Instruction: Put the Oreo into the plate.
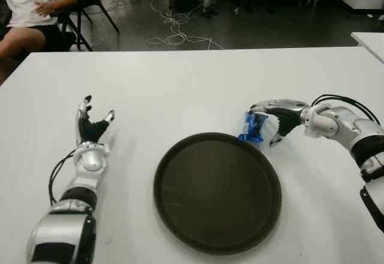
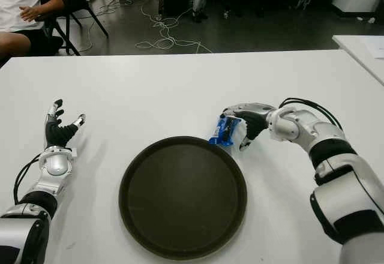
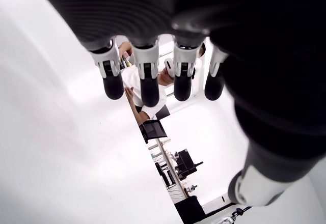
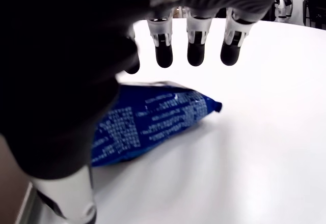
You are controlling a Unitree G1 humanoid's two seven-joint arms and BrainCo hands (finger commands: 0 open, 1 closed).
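The Oreo is a blue packet (image 1: 251, 127) lying on the white table (image 1: 180, 90), just off the far right rim of the round dark plate (image 1: 216, 195). My right hand (image 1: 268, 124) hovers at the packet from the right. Its fingers (image 4: 196, 48) stretch out over the packet (image 4: 153, 124) and the thumb sits on the near side. The hand is open, and I see no finger pressing on the wrapper. Nothing lies in the plate. My left hand (image 1: 91, 126) shows to the left of the plate, fingers (image 3: 147, 81) spread and holding nothing.
A person (image 1: 30, 6) sits on a chair beyond the table's far left corner. Cables (image 1: 174, 30) lie on the floor behind the table. A second white table's corner (image 1: 369, 39) shows at the far right.
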